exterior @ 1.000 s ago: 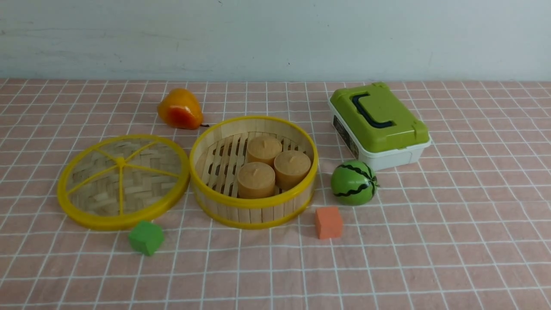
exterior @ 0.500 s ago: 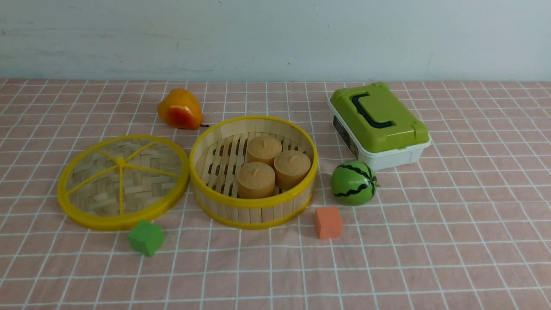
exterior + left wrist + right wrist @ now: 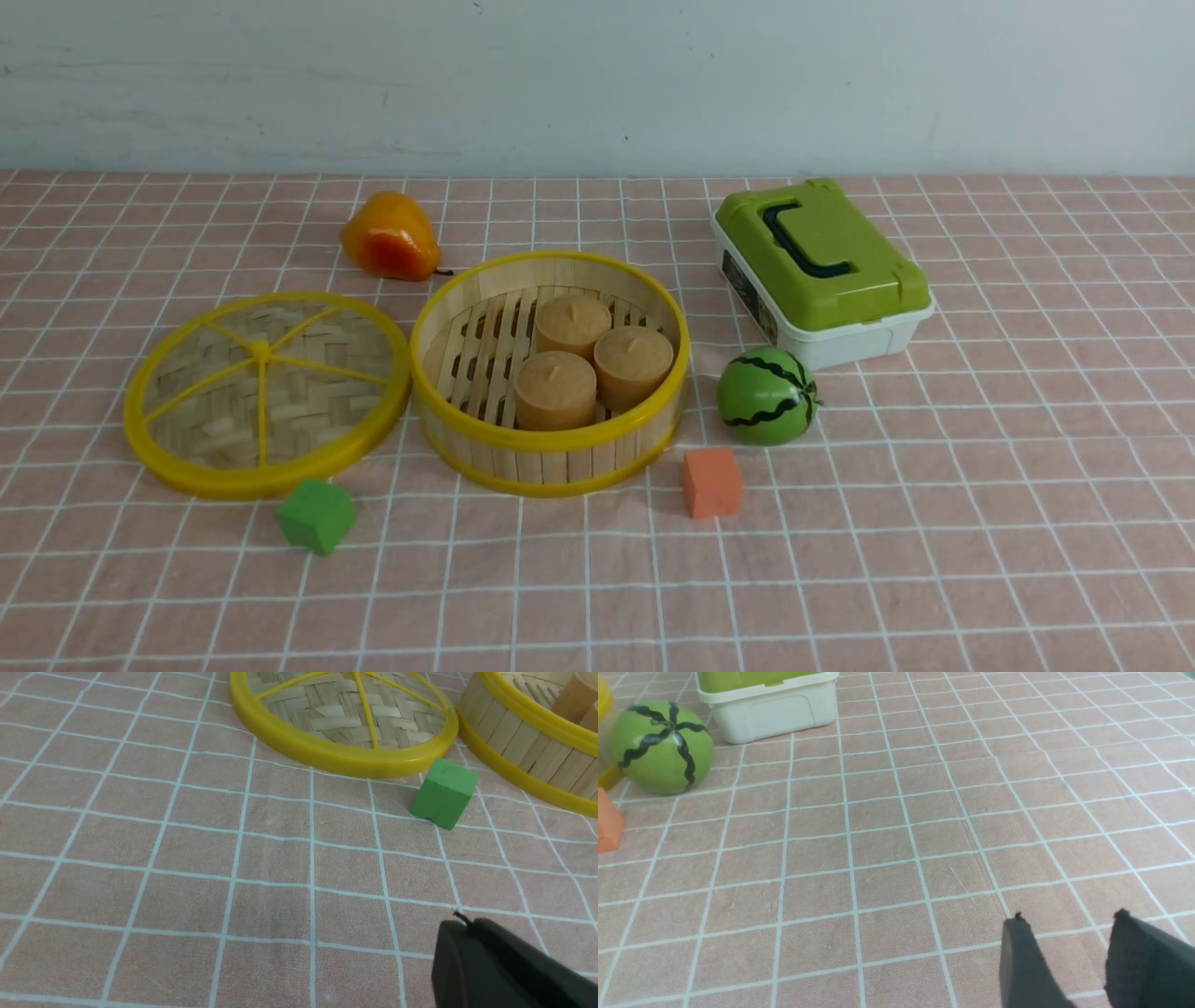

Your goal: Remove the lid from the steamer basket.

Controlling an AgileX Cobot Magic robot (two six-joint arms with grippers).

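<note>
The lid (image 3: 331,425) lay on the tabletop (image 3: 803,579), off the basket (image 3: 551,462) and just left of it. The left pincer (image 3: 462,919) was closed and empty; the right pincer (image 3: 1069,914) stood open, holding nothing.

Round woven-bamboo lid (image 3: 308,411): pale straw weave, yellow rim, yellow spokes. Round wooden steamer basket (image 3: 551,464): pale slats, yellow rims. Round plastic-looking watermelon (image 3: 766,397): green, wavy black stripes. Pear-shaped glossy fruit (image 3: 389,235): orange, red patch. Checked cloth (image 3: 840,597): pinkish, white grid.

A green-lidded white box (image 3: 822,280) sits behind a striped green melon (image 3: 766,397), near an orange block (image 3: 713,483).
</note>
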